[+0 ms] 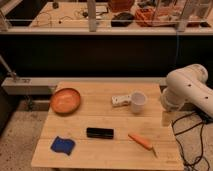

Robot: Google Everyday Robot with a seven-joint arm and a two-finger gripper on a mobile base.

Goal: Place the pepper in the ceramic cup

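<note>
At the right edge of the worktop (pixel 107 117), under the bulky white arm (pixel 187 90), the fingers (pixel 167 116) hang spread wide, holding nothing. The ceramic cup (pixel 138 101) stands upright just left of them in the view. The pepper (pixel 140 141) lies untouched, forward and left of them. Nothing is done yet: reach, grasp, carry and drop remain.

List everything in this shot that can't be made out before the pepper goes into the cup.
Camera view only.
ceramic cup: inside bottom hidden by its own wall.
white box: whether it touches the cup, too small.
blue item: cloth or sponge, blurred.
end effector, under the arm at the table's right edge: outline merges with the arm.
arm: base cut off by the right picture edge.
</note>
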